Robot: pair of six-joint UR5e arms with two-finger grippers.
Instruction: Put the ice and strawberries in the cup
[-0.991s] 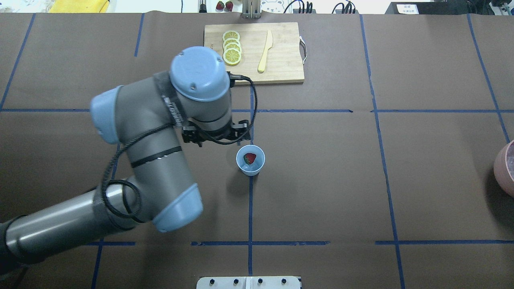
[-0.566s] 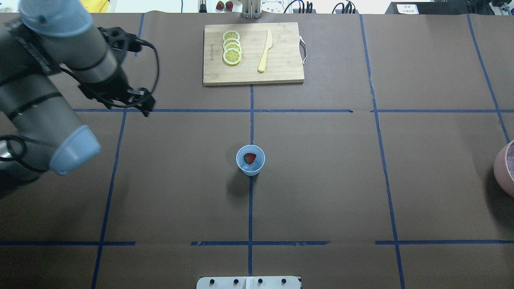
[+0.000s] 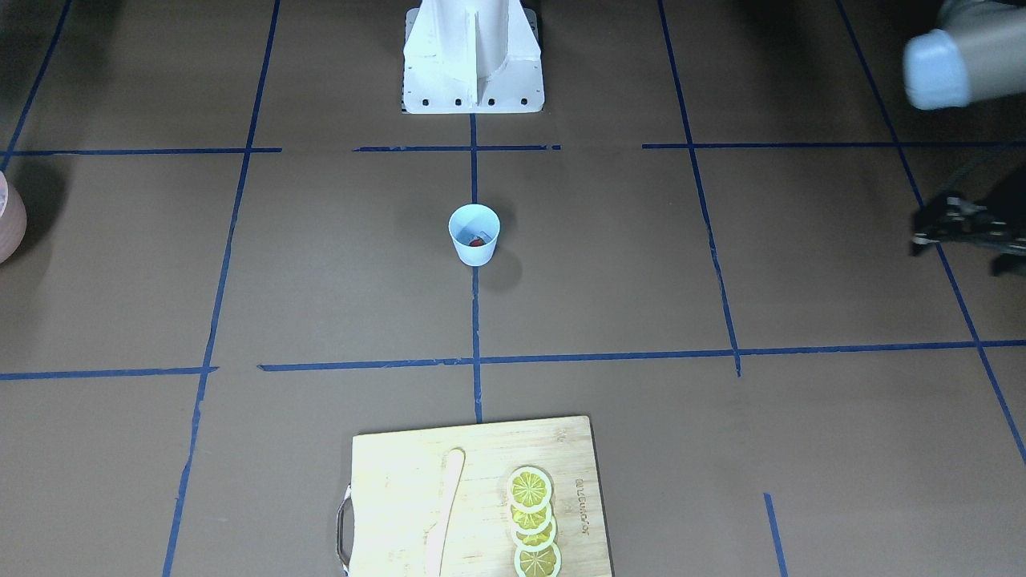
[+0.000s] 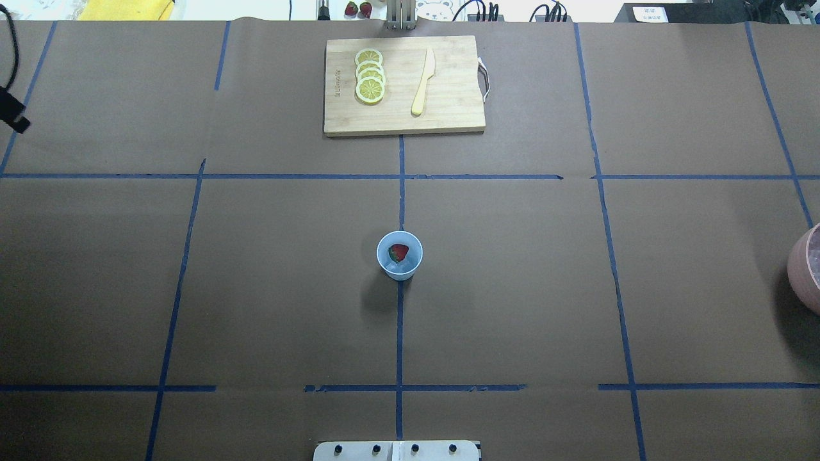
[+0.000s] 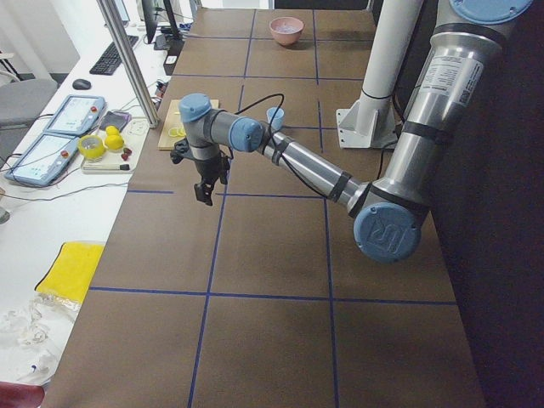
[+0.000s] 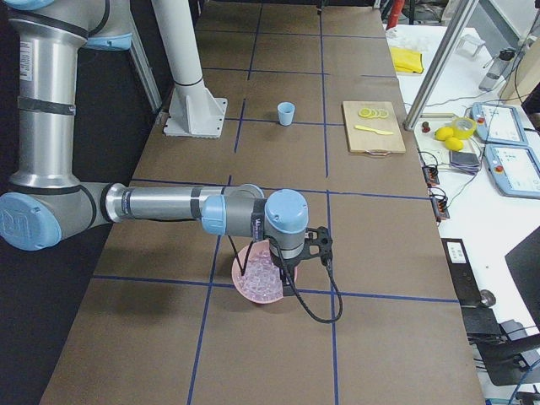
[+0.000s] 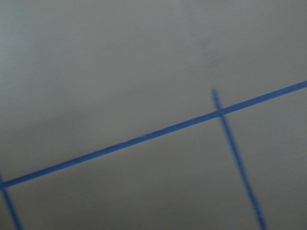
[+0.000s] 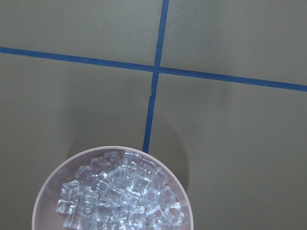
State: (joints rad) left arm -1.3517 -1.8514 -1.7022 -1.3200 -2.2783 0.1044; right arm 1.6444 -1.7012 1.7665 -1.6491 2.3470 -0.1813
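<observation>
The light blue cup (image 4: 400, 255) stands upright at the table's middle on a blue tape line. A red strawberry (image 4: 398, 251) lies inside it, with a pale ice cube (image 4: 404, 267) beside it. The cup also shows in the front view (image 3: 474, 232). My left gripper (image 3: 934, 228) hangs over bare table far to the cup's left; I cannot tell whether it is open or shut. My right gripper (image 6: 285, 283) hovers over a pink bowl (image 8: 112, 149) full of ice cubes (image 8: 120, 191). It shows only in the right side view, so I cannot tell its state.
A wooden cutting board (image 4: 448, 109) with lemon slices (image 4: 370, 77) and a pale knife (image 4: 423, 80) lies at the table's far middle. Two red berries (image 4: 359, 9) sit beyond the far edge. The pink bowl (image 4: 808, 269) is at the right edge.
My left arm has swung away from beside the cup to the far left and almost out of the overhead view. The cup and the strawberry in it have not moved.
</observation>
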